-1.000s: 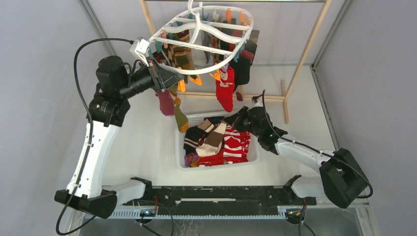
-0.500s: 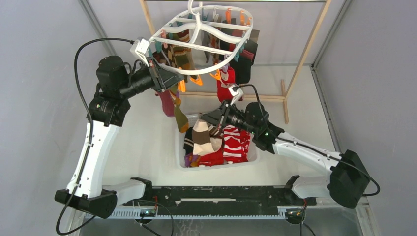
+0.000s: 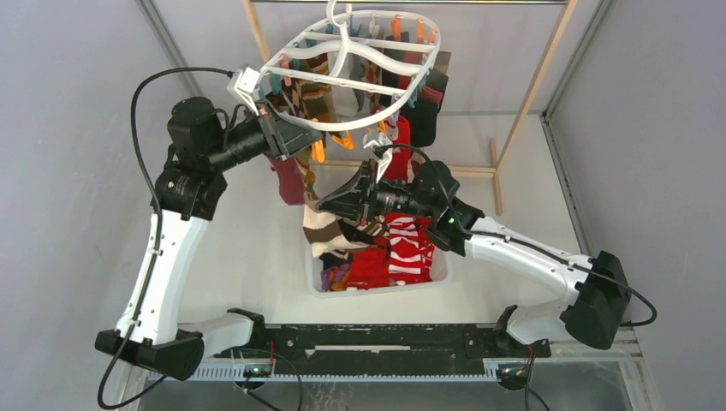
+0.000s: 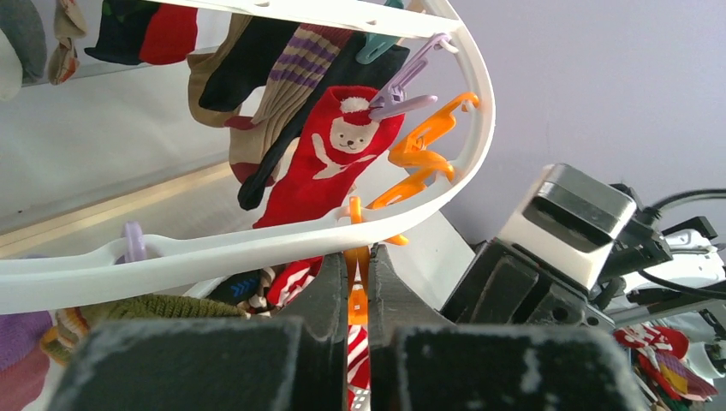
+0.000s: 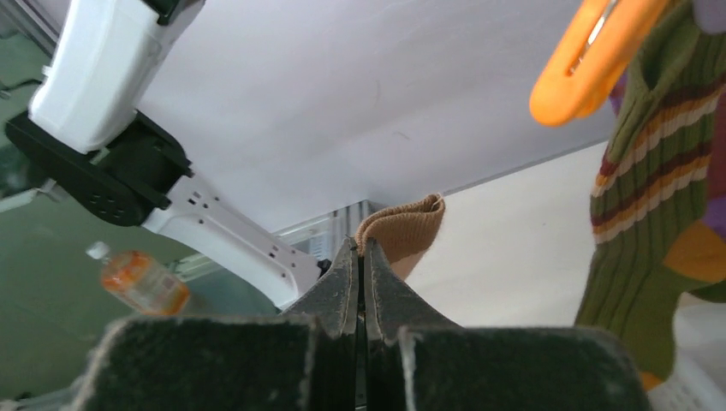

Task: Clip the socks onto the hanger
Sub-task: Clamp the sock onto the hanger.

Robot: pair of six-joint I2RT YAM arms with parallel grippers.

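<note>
Above the near basket [image 3: 377,289], the right tool [image 3: 325,204] is pinched on a limp, light tan sock [image 3: 320,235], probably best gripped by its cuff. Farther left, the left tool [image 3: 300,142] squeezes an orange clip [image 4: 356,300] on the rim of the hanger [image 3: 342,125], which hangs at the far side.

Your top view looks down from above and behind the arm bases, wide enough for the whole table [image 3: 257,248] and hanger [image 3: 336,126]. Your left wrist view looks across past the left fingers [image 4: 330,291], close above the hanger's rim, which both views share. Your right wrist view looks past the right fingers [image 5: 342,282] at what seems to be the left arm [image 5: 103,68].
</note>
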